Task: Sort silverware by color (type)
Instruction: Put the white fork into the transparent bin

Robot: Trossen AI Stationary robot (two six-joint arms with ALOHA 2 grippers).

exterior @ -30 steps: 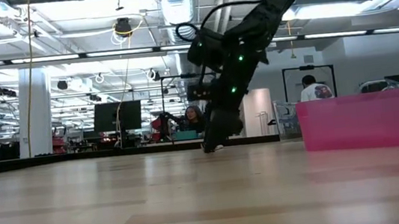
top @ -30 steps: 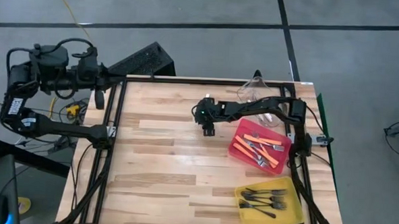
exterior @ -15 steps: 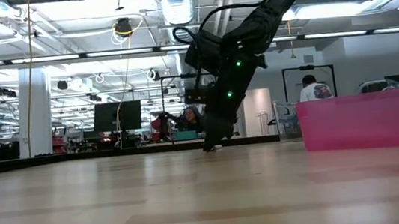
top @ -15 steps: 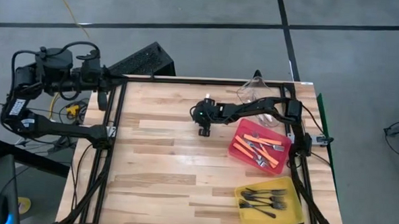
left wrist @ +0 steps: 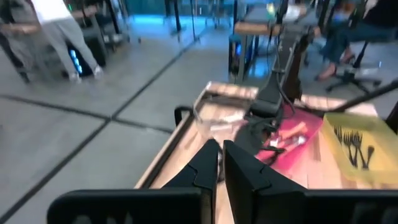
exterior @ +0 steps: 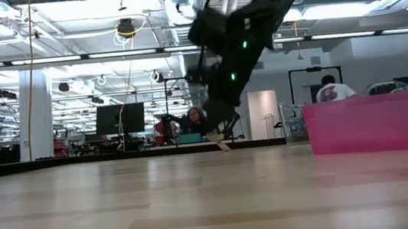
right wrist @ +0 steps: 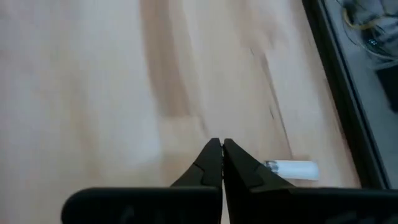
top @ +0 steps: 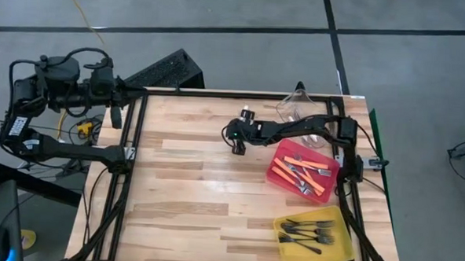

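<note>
the right gripper (top: 239, 146) is hanging above centre in the high view, fingers pressed together, though whether on anything is unclear. forks (top: 301, 171) are lying in the red bin (top: 278, 154), black forks (top: 308, 232) in the yellow bin (top: 281, 235) at lower right. it is risking sweeping bare wood with nothing loose beneath. the left gripper (left wrist: 220, 163), also pressed together, is waiting at upper left.

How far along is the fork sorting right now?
Done: orange-handled forks lie in the red bin, black forks in the yellow bin. In hand: right gripper is shut over the table; unclear whether it holds anything. Left: a pale piece at that gripper, still to be put away. Left gripper waits off-table, shut.
</note>
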